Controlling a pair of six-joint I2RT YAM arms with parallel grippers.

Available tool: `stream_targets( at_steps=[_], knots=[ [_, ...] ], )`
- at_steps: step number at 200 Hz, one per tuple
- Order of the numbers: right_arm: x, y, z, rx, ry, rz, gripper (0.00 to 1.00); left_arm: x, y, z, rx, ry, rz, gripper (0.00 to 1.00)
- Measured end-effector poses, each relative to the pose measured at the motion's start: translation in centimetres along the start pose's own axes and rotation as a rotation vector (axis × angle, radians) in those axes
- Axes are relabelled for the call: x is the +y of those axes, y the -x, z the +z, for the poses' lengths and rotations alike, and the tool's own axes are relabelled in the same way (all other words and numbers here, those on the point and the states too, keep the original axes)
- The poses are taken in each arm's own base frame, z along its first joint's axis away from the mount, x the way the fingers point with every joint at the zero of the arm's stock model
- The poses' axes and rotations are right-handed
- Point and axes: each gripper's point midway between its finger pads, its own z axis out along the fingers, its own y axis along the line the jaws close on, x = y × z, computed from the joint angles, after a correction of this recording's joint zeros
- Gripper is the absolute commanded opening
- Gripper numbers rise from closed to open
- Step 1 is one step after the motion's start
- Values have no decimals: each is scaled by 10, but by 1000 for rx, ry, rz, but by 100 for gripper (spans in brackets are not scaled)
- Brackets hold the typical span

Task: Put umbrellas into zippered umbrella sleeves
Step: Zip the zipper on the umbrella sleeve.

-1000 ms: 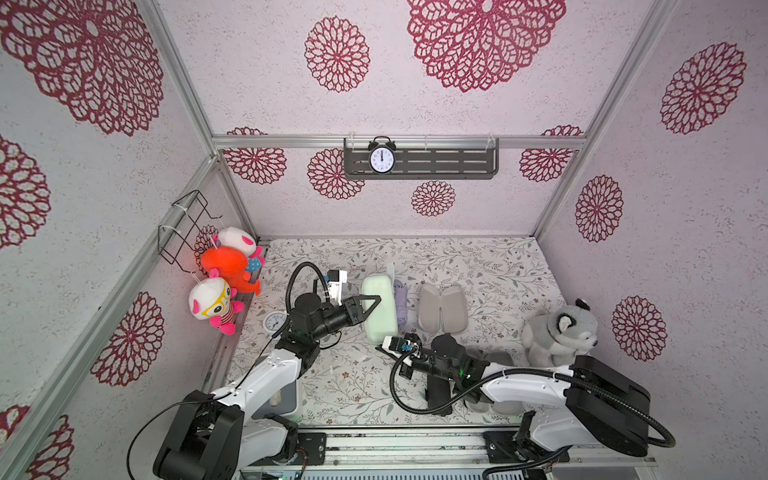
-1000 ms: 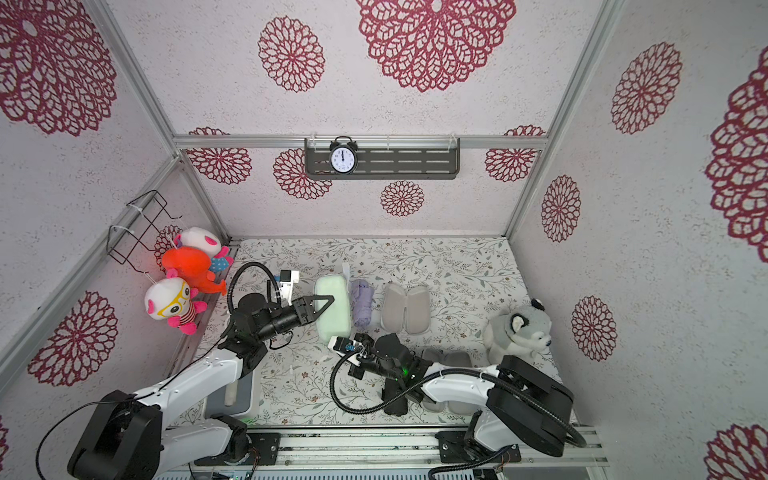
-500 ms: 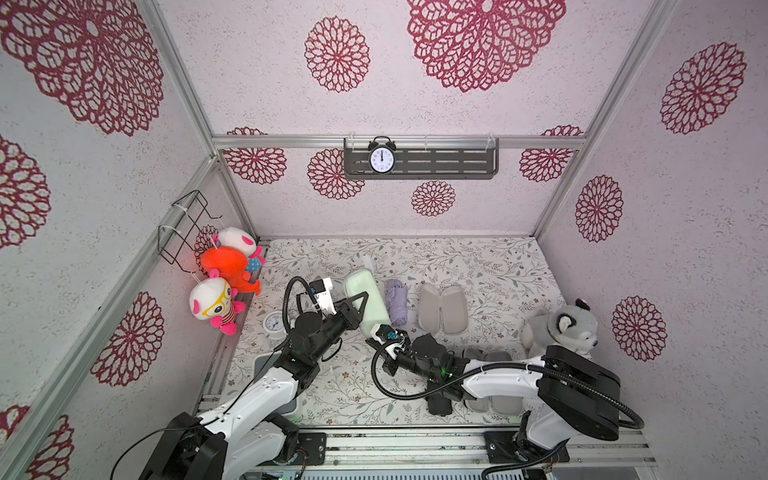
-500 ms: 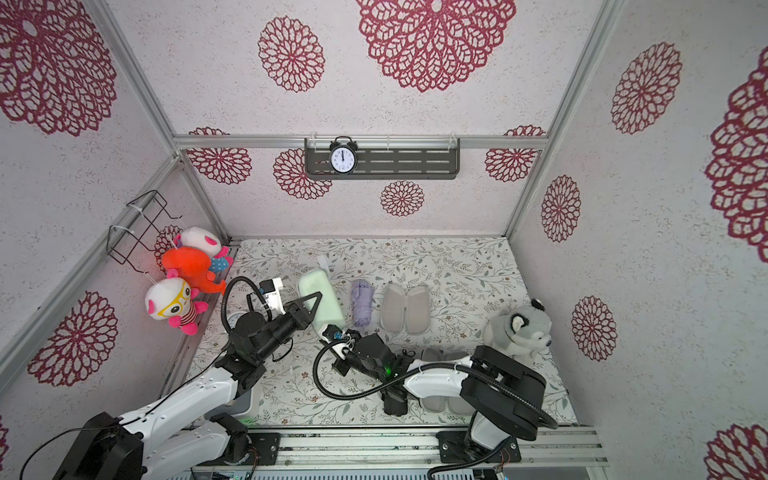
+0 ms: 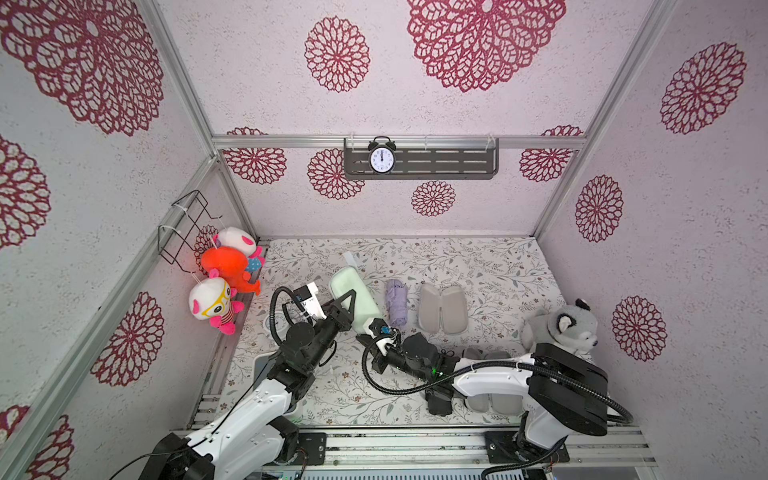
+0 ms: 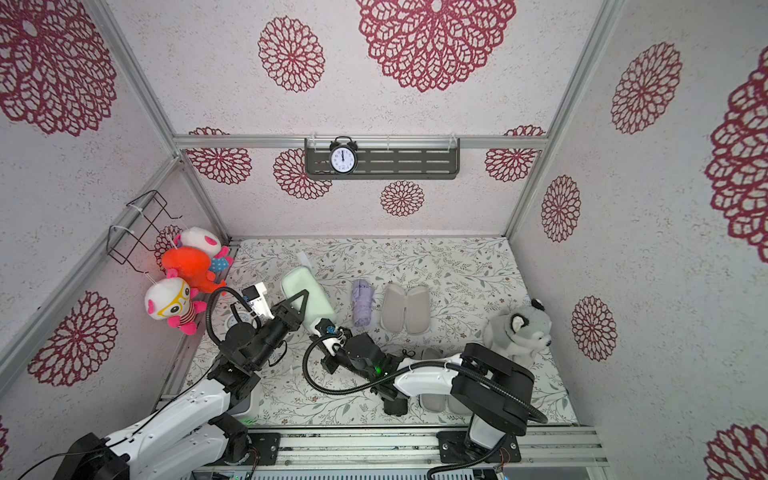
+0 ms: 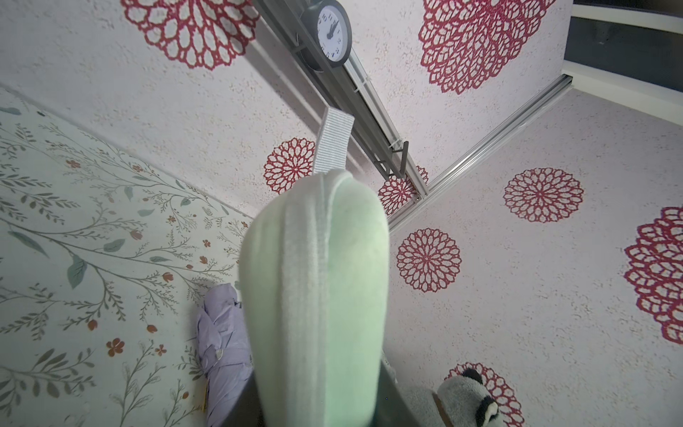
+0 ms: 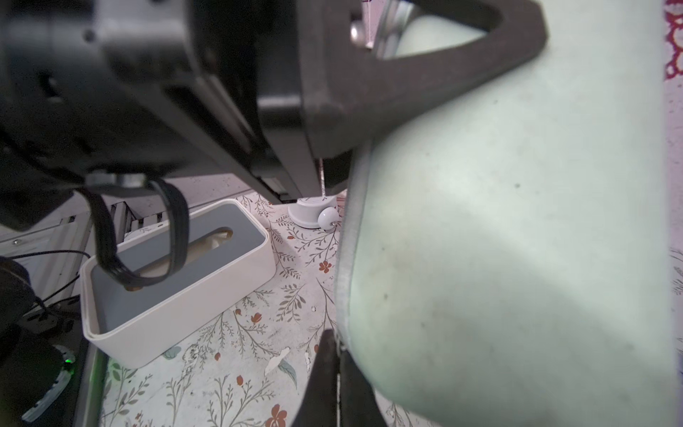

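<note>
mint green sleeve (image 5: 349,282) gripped by left tool (image 5: 352,300); right tool (image 8: 336,347) clenched at its edge.

**Sleeves and umbrella lining up across the mid-table**

The closed sleeve (image 5: 347,280) is sitting in the left gripper (image 5: 351,301), left of centre, with the right gripper (image 8: 337,355) at its near end. An umbrella (image 5: 395,303) is lying just to its right, and an open sleeve (image 5: 442,309) is lying right of that. A plush animal (image 5: 557,328) is sitting by the right wall. A second open sleeve (image 5: 482,404) is lying at the front, under the right arm. A box (image 8: 192,307) is standing front-left.
</note>
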Motion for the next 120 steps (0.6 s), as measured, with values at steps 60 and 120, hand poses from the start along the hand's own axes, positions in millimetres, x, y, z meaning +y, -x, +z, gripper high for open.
stream_targets(
  at_steps=[60,120],
  knots=[
    [6,-4,9,28,11,33,0,10,-2,-4,-7,37,2,2],
    [8,2,14,34,11,62,0,12,-4,-4,-2,41,2,2]
  ],
)
